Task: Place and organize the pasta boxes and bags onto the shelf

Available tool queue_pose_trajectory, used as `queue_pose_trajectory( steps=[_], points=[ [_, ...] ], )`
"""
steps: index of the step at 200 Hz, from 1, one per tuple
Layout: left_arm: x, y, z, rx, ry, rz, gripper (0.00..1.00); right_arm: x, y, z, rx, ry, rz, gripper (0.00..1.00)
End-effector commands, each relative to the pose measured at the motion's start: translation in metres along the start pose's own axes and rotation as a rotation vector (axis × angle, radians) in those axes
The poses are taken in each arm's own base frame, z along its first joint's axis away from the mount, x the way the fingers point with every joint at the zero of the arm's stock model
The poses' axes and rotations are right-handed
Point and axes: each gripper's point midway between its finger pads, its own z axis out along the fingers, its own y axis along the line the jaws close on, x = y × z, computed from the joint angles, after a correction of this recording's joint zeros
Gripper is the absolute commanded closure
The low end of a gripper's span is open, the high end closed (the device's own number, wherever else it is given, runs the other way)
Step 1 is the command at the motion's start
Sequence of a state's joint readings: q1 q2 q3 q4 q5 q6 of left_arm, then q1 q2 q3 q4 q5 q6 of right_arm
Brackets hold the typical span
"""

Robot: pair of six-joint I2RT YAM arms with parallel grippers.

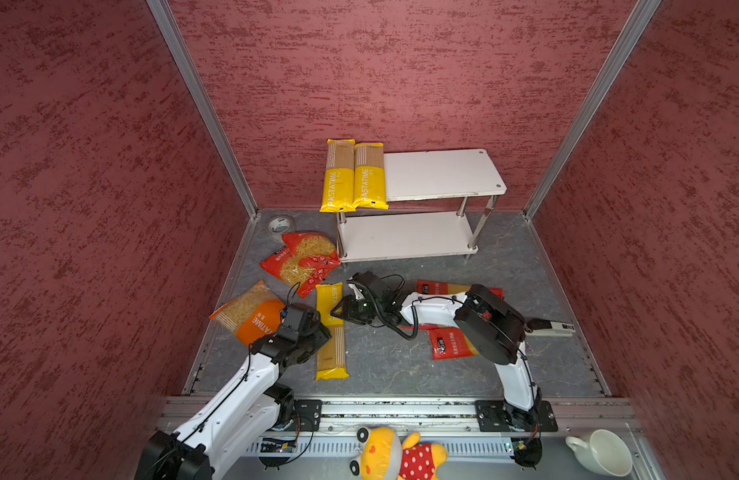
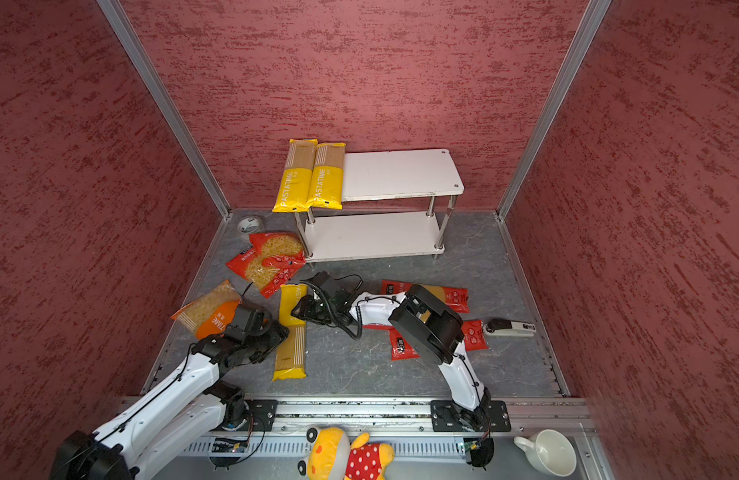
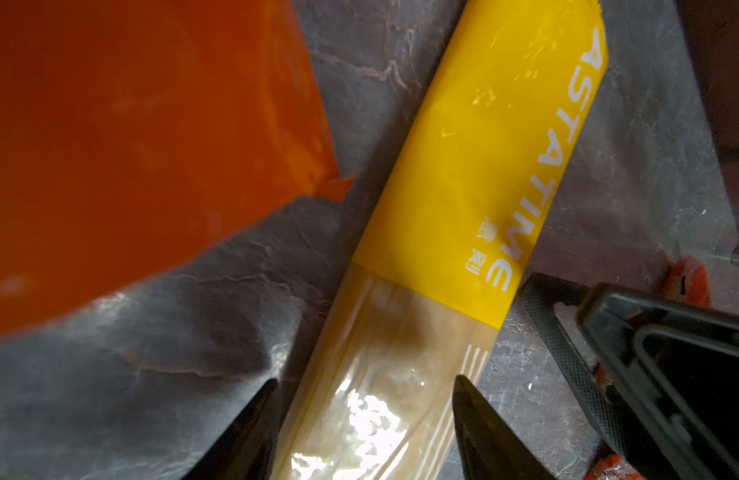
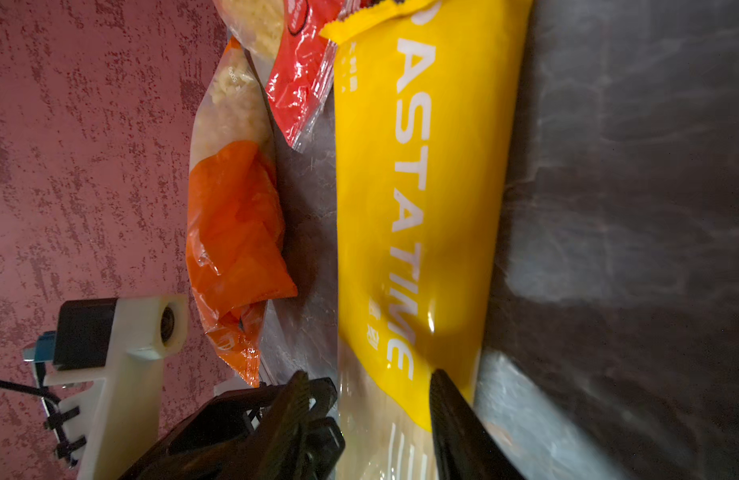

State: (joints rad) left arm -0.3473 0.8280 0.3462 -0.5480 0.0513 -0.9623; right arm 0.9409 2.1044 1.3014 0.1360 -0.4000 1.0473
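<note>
The pack (image 1: pixel 331 353) lay flat on the floor (image 1: pixel 401 365), lower centre in both top views. Its long axis ran up the frame, label end toward the shelf (image 1: pixel 442 174). The left claw (image 3: pixel 365 382) straddled its clear half crosswise and the right claw (image 4: pixel 370 374) its label edge. Both had their jaws parted round it, but I could not tell whether either was clamped.

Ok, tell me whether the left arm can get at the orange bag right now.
Probably yes: the orange bag lies uncovered right beside the left gripper, which straddles the yellow spaghetti pack.
</note>
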Motion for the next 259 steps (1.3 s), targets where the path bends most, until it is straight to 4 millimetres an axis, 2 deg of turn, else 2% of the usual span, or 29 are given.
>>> queue_pose_trajectory(
  steps=[1,17,44,64,109,125,144,180,196,215,226,259],
  points=[
    [-0.008,-0.022,0.002,0.097,-0.023,-0.017,0.37,0.007,-0.006,0.010,-0.006,0.040,0.010,0.54],
    [-0.008,-0.027,0.002,0.117,-0.022,-0.009,0.39,0.004,-0.004,0.010,-0.019,0.022,0.009,0.61],
    [-0.009,-0.031,-0.001,0.132,-0.028,-0.007,0.40,-0.001,0.001,0.001,-0.038,-0.025,-0.006,0.79],
    [-0.012,-0.035,-0.004,0.151,-0.039,-0.002,0.40,-0.004,0.005,-0.006,-0.044,-0.051,-0.014,0.89],
    [-0.022,-0.056,-0.020,0.198,-0.069,0.033,0.40,-0.014,0.011,-0.025,-0.059,-0.104,-0.010,0.97],
    [-0.024,-0.062,-0.024,0.210,-0.073,0.050,0.40,-0.023,0.011,-0.041,-0.067,-0.139,0.000,0.98],
    [-0.026,-0.067,-0.026,0.220,-0.073,0.063,0.39,-0.030,0.001,-0.061,-0.051,-0.181,0.018,1.00],
    [-0.022,-0.063,-0.015,0.205,-0.057,0.079,0.38,-0.037,-0.024,-0.098,-0.004,-0.249,0.046,1.00],
    [-0.020,-0.054,-0.007,0.168,-0.046,0.078,0.37,-0.036,-0.035,-0.104,0.021,-0.261,0.047,1.00],
    [-0.022,-0.041,-0.001,0.096,-0.059,0.086,0.34,-0.032,-0.038,-0.096,0.021,-0.233,0.064,0.94],
    [-0.025,-0.034,0.001,0.056,-0.067,0.088,0.32,-0.029,-0.036,-0.088,0.008,-0.210,0.078,0.86],
    [-0.026,-0.006,0.007,-0.066,-0.065,0.070,0.26,-0.013,-0.021,-0.052,0.005,-0.118,0.027,0.66]
  ],
)
